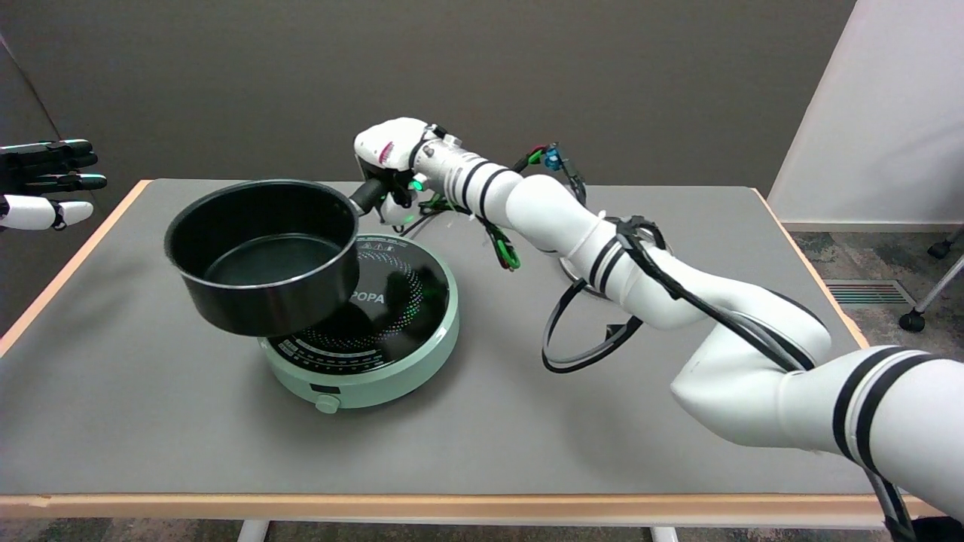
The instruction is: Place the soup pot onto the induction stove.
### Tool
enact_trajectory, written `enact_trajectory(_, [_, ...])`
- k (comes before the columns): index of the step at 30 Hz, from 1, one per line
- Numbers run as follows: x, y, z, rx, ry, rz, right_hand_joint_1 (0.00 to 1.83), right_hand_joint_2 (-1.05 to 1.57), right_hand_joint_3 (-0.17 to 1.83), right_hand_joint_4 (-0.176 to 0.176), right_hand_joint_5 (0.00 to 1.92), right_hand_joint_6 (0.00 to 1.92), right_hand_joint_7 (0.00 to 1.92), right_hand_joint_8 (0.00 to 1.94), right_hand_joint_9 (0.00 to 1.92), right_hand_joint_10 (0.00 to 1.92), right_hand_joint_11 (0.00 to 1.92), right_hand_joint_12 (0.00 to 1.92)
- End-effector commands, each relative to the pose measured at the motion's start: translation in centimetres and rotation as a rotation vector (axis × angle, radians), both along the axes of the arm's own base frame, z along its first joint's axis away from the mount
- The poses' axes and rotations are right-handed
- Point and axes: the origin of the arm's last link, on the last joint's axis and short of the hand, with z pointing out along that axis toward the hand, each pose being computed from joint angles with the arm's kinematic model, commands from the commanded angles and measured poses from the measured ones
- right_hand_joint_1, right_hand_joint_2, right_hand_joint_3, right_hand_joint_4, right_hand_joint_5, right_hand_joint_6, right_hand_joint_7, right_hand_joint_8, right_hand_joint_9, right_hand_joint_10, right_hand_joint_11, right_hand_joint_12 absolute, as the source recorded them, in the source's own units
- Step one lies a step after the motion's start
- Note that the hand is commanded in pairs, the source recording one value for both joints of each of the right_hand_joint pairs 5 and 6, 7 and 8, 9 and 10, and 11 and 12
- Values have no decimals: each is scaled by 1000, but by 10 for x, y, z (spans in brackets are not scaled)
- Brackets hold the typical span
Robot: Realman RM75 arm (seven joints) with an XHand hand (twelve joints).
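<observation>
The fingers [392, 197] of the white right hand [388, 169] are closed around the short black handle [367, 196] of the round black metal soup pot [263, 256], holding it in the air. The pot tilts, its open mouth facing the camera, its inside empty. It hangs over the left part of the round pale-green induction stove with a black glass top [376, 331], its lower edge overlapping the stove top in this view; whether they touch cannot be told. The stove sits near the middle of the grey surface with a wooden edge [527, 444].
</observation>
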Motion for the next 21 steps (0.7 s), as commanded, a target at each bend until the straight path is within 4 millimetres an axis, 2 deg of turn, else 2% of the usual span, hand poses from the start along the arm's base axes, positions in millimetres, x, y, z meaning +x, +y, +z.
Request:
enact_trajectory(1, [-18, 10, 44, -127, -21, 40, 1023, 1085, 1154, -58, 1881, 1881, 1881, 1881, 1881, 1881, 1881, 1881])
enact_trajectory(6, [-17, 16, 59, -220, -85, 80, 1050, 1044, 1182, -64, 1858, 1858, 1858, 1858, 1858, 1858, 1858, 1858])
enact_trajectory(10, [-8, 23, 61, -274, -117, 135, 1072, 1015, 1189, -67, 1844, 1844, 1844, 1844, 1844, 1844, 1844, 1844])
enact_trajectory(16, [7, 34, 41, -265, -119, 208, 1089, 984, 1224, -72, 1829, 1829, 1829, 1829, 1829, 1829, 1829, 1829])
enact_trajectory(21, [6, 43, 18, -237, -117, 216, 1105, 963, 1229, -75, 1820, 1820, 1820, 1820, 1820, 1820, 1820, 1820])
